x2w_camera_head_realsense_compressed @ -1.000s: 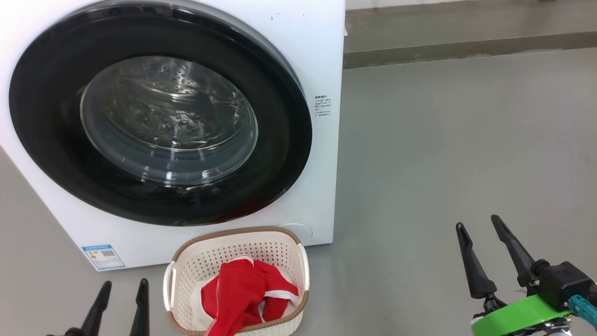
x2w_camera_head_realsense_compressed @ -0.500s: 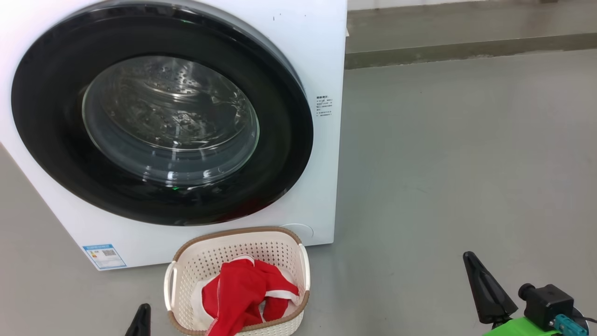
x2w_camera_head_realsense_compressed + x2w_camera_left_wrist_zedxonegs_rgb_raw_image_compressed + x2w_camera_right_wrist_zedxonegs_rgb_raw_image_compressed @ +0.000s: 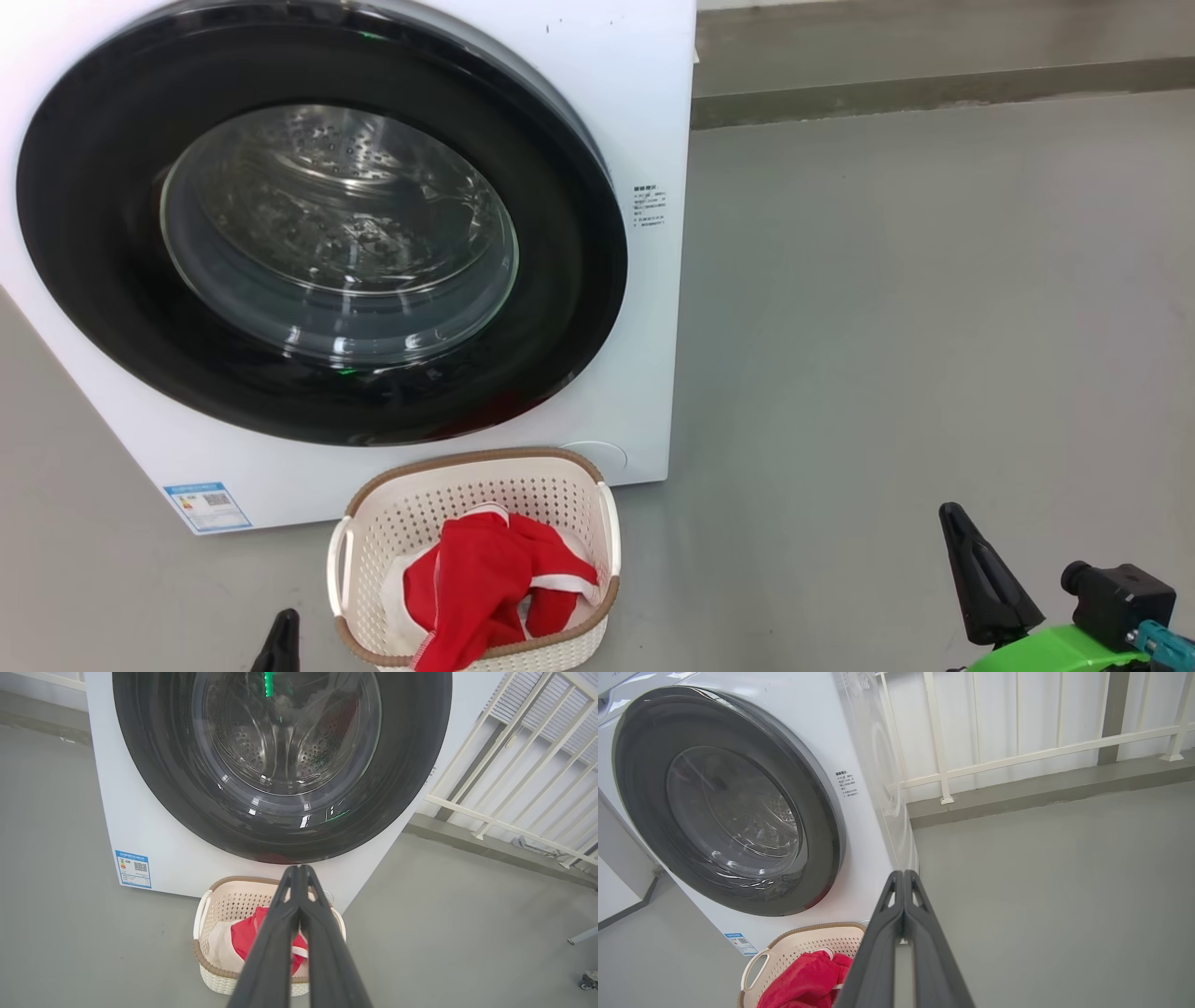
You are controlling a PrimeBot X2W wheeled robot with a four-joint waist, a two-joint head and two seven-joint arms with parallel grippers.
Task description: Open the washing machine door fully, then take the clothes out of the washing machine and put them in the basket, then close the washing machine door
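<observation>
Since both pincers are clenched on nothing, I judge the task nearly finished, with only the door check left.

Left gripper point(image 3: 299, 872): 2 fingers pressed together, empty, just beside the near-left corner of the basket point(image 3: 467, 459). Right gripper point(image 3: 903, 877): also clenched and empty, well off to the right of the basket over bare floor point(image 3: 887, 327).

The clothes point(image 3: 485, 579), red with white trim, lie bunched inside the basket, 1 fold draped over its near rim. Directly behind the basket, almost touching it, is the washing machine point(image 3: 644, 112). Its washing machine door point(image 3: 103, 280) looks flat against the front.

Through the glass the drum point(image 3: 336, 233) looks empty. A faint red patch low on the black rim is probably a reflection.

Latch state: cannot tell.

To do the step well:
- Check the black rim sits flush all round.
- If it stands proud, push on the rim with closed fingertips, never on the glass.
- Keep the arm above the basket so it doesn't get knocked.

Behind the basket and to its right, a white railing point(image 3: 1017, 756).
</observation>
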